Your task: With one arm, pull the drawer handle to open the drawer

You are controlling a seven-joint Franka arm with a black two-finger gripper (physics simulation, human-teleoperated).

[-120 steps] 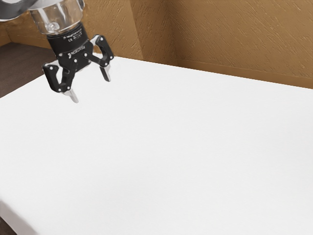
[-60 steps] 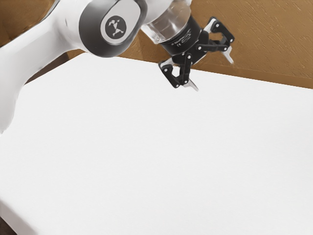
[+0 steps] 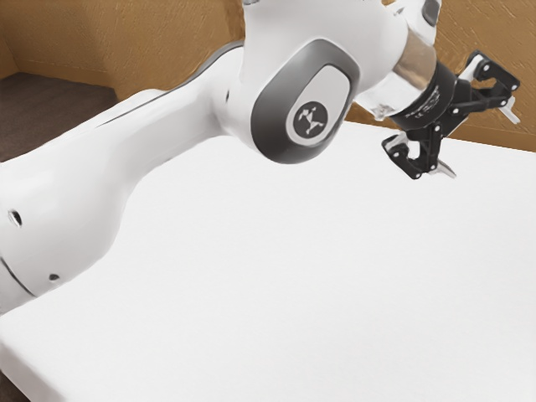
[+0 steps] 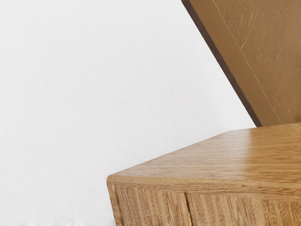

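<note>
The gripper hangs with its fingers spread apart, holding nothing, over the white table. The wooden cabinet lies just ahead of and below the hand. Its panelled face, likely the drawer side, is turned toward the hand; where the handle sits cannot be told.

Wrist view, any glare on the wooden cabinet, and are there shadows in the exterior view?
Wrist view: the wooden cabinet has a soft pale sheen on its top, and its front is darker. Exterior view: the white table is evenly bright, with no distinct shadow under the arm or the open gripper.
</note>
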